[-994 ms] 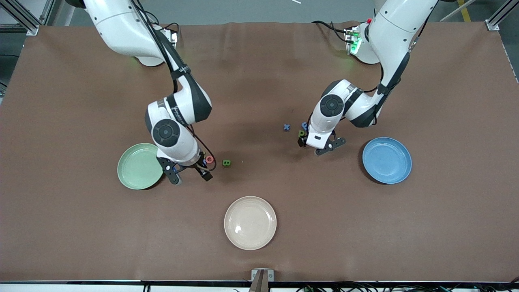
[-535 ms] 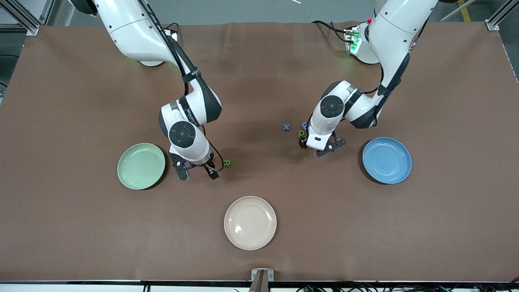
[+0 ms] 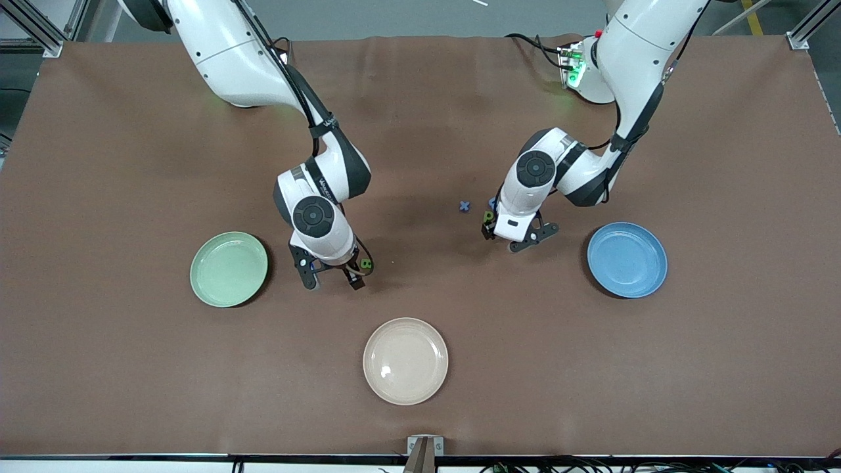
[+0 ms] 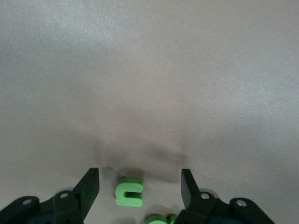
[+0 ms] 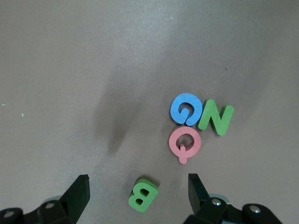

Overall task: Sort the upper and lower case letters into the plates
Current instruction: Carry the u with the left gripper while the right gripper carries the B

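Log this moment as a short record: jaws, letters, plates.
right arm's jaws: open, low over the green B
left arm's jaws: open, low over a green letter
near the B: blue G, green N, pink Q, clustered on the table
loose letter: blue X, on the table by the left arm's jaws
plates: green plate, blue plate, cream plate; no letters in any
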`<act>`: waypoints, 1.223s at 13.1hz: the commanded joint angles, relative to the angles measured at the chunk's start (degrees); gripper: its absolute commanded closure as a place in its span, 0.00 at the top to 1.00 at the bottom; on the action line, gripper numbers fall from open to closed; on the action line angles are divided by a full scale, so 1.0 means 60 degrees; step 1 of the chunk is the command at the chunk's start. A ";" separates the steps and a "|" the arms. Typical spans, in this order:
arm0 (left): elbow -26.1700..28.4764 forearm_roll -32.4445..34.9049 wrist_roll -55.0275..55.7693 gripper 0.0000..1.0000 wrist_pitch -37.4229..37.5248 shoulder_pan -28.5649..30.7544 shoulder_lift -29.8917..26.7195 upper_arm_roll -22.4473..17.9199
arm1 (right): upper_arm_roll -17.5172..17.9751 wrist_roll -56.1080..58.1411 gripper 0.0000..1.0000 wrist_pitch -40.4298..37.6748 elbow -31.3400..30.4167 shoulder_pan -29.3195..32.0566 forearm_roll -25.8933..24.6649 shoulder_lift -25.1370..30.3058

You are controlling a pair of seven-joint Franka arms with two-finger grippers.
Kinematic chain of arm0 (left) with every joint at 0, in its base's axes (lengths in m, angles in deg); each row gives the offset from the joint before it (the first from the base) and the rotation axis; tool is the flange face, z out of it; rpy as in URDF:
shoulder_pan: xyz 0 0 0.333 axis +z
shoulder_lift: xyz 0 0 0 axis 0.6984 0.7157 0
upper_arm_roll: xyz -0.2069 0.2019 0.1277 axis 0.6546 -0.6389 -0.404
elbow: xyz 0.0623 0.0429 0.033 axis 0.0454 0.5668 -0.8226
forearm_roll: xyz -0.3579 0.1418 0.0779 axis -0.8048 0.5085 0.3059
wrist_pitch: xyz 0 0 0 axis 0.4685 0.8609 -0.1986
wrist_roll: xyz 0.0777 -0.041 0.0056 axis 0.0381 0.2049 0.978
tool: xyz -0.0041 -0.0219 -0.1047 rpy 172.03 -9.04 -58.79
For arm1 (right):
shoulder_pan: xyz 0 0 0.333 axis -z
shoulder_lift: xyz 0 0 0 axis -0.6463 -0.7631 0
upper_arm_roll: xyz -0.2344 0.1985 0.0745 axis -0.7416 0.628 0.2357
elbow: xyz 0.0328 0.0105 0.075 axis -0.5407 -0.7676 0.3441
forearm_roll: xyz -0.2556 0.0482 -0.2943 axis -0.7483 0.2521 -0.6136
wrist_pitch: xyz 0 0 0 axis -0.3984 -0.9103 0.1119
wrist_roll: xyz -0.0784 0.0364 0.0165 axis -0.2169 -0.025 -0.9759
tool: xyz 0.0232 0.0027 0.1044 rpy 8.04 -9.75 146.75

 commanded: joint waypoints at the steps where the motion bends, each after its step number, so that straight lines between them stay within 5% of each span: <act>1: 0.0241 0.0129 0.0294 0.75 0.0120 -0.0042 -0.0231 0.0019 | -0.0088 -0.0471 0.92 0.0265 0.0111 -0.0149 -0.0098 -0.0177; 10: 0.0329 0.0129 0.0908 0.46 0.0120 -0.0042 -0.0231 0.0121 | -0.0088 -0.0970 0.87 0.0632 0.0111 -0.0529 -0.0068 -0.0558; 14: 0.0387 0.0129 0.0983 0.39 0.0120 -0.0042 -0.0172 0.0151 | -0.0088 -0.1044 0.73 0.0589 0.0111 -0.0545 -0.0069 -0.0602; 16: 0.0417 0.0129 0.0983 0.32 0.0120 -0.0056 -0.0158 0.0151 | -0.0088 -0.1015 0.55 0.0588 0.0111 -0.0545 -0.0084 -0.0602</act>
